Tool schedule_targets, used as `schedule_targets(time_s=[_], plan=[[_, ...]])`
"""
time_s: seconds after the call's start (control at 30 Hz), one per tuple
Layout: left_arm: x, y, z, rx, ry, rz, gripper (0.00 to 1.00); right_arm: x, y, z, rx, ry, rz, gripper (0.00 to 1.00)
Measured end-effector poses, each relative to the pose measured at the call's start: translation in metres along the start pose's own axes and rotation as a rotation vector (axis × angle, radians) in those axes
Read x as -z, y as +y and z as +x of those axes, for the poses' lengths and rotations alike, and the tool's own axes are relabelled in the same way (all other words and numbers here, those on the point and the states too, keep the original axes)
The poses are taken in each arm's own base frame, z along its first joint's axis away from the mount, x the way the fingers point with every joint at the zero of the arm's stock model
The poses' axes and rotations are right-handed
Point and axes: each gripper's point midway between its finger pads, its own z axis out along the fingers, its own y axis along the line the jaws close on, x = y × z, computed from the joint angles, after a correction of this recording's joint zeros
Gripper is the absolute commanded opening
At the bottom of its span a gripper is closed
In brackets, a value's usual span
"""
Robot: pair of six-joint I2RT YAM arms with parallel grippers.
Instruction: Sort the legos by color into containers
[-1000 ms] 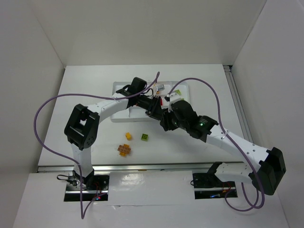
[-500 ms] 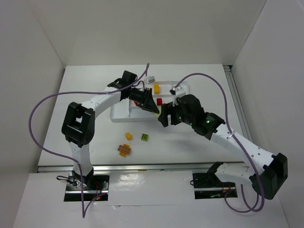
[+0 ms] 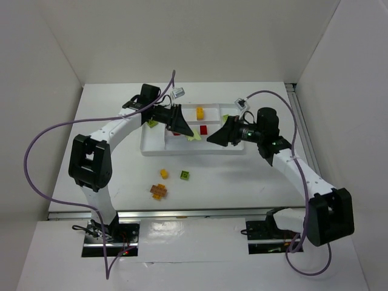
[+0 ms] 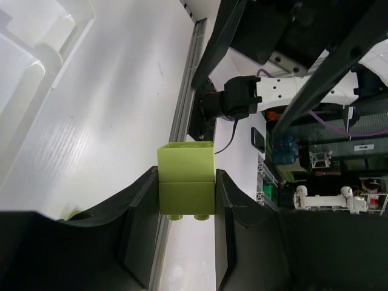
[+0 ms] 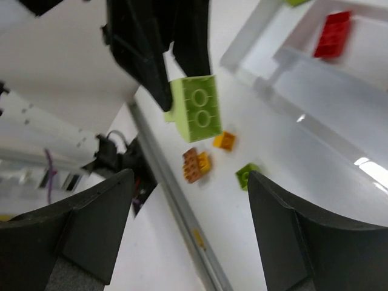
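Within 1 second the 2 arms, which were bunched together over the tray [image 3: 182,153], have drawn apart. The right gripper [image 3: 213,139] has risen and opened near the tray's middle. Its wrist view shows the jaws spread wide with nothing between them.

The left gripper [image 3: 189,134] is clenched on the pale green brick [image 4: 185,188], pinching its 2 side faces. The brick hangs above the near middle of the tray, clear of the floor. Which compartment lies beneath it cannot be told.

This suggests the brick now rests with the left arm alone, with the drop among its own color still to come. 4 pieces sit unsorted on the table [image 3: 109,151] just in front of the tray: a yellow brick [image 3: 163,173], a green brick [image 3: 184,175], and a brown brick together with an orange one [image 3: 158,191].
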Motion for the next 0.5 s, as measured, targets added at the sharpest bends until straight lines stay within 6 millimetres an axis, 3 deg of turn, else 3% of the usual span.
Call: schedule_targets(time_s=[0.2,0.5], plan=[[0.0,-0.004,0.001,-0.003,0.005,0.02,0.0,-0.015,0.025,0.013,0.001,0.076,-0.162,0.83],[0.002,-0.011,0.001,-0.02,0.006,0.042,0.0,-0.03,0.018,0.015,-0.009,0.118,-0.2,0.85]])
